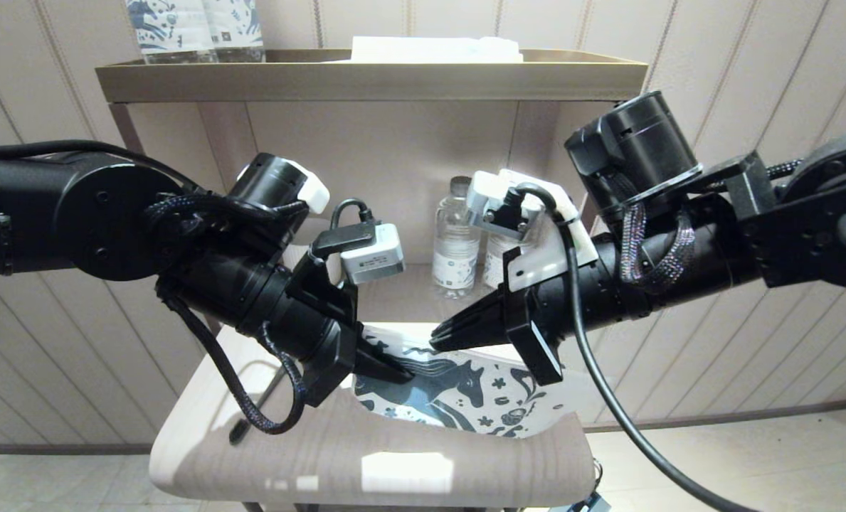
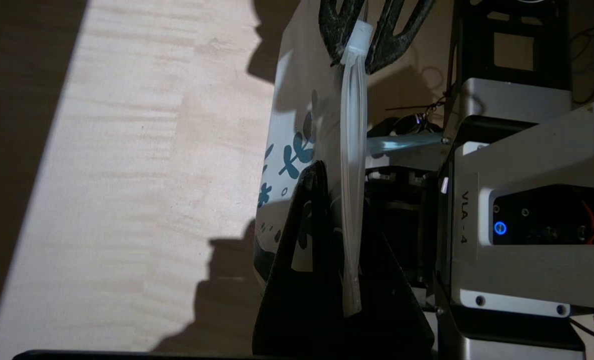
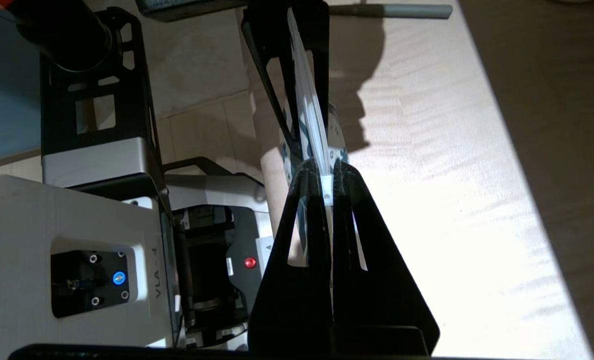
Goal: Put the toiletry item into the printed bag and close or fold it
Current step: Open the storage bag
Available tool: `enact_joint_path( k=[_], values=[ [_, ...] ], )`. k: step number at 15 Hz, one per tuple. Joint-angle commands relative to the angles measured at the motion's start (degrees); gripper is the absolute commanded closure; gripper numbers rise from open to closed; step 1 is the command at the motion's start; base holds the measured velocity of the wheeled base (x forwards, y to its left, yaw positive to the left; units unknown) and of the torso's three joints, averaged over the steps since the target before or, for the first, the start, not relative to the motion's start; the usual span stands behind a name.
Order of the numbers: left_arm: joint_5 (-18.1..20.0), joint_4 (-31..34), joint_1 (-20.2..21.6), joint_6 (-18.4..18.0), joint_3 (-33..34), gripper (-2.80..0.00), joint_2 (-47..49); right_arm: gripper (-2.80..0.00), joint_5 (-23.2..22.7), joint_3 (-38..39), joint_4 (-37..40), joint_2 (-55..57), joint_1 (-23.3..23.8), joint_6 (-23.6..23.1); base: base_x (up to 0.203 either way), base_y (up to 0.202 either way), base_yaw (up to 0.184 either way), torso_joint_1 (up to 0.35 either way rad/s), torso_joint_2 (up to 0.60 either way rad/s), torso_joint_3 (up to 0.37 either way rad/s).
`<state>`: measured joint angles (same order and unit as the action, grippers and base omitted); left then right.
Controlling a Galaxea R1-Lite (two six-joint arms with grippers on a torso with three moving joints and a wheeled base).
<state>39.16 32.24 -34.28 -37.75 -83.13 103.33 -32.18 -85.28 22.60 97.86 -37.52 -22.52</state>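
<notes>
I have the printed bag (image 1: pixel 458 395) pinched at two places along its top seal strip: my left gripper (image 1: pixel 394 371) is clamped on one end, my right gripper (image 1: pixel 442 336) partway along, at the small white slider. The strip runs straight from one set of fingertips to the other. The toothbrush (image 3: pixel 391 10) lies flat on the table (image 1: pixel 366 455) beyond the left fingers, nearer that arm.
</notes>
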Motion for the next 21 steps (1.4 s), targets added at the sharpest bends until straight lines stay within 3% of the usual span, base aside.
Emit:
enact_joint_path(
  k=[1,9,17,21],
  values=[
    [0.2,0.2,0.0,-0.2,0.0,0.00,-0.1,0.00,-0.2,1.6,0.1,-1.6,0.8,-0.2,0.000,0.000,0.000,0.000,0.00,0.000],
    [0.2,0.2,0.0,-0.2,0.1,0.00,-0.3,0.00,-0.2,15.1,-0.4,-12.8,7.3,-0.6,0.000,0.000,0.000,0.000,0.00,0.000],
    [0.4,0.2,0.3,-0.2,0.9,0.00,-0.1,0.00,-0.7,31.8,-7.4,-21.2,13.6,-1.2,0.000,0.000,0.000,0.000,0.00,0.000],
    [0.4,0.2,0.3,-0.2,0.8,0.00,0.2,0.00,-2.4,33.4,-8.2,-21.4,15.1,-1.3,0.000,0.000,0.000,0.000,0.00,0.000]
  ],
)
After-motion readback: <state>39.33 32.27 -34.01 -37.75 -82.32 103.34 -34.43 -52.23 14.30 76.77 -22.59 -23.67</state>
